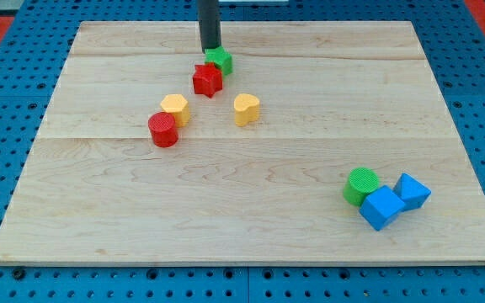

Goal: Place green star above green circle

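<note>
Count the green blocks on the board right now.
2. The green star sits near the view's top centre, touching the red star, with my tip at its upper left. The green circle sits lower right beside two blue blocks. None appear hidden.

Red star [207,80]; yellow hexagon [175,108] touching red cylinder [163,130]; yellow heart [246,109]; two blue blocks [382,207] [413,191].

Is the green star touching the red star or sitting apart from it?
Touching, as far as the view shows. The green star sits against the red star's upper right edge with no board visible between them. My tip is at the green star's upper left.
</note>
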Robot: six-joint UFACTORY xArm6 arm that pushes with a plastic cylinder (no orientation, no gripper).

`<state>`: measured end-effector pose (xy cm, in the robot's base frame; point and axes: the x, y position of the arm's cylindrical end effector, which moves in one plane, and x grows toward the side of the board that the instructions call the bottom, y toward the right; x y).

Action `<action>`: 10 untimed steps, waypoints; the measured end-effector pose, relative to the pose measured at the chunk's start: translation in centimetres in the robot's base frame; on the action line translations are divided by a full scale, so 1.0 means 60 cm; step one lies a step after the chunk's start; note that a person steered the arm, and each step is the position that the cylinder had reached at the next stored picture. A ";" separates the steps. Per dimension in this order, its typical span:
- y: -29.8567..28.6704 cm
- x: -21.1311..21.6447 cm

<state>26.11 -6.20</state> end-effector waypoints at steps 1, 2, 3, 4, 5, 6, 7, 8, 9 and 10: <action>-0.014 -0.020; 0.043 0.037; 0.068 0.057; 0.116 0.083; 0.027 0.030; -0.012 0.031; 0.045 0.111; 0.129 0.142; 0.168 0.183; 0.209 0.234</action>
<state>40.17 6.33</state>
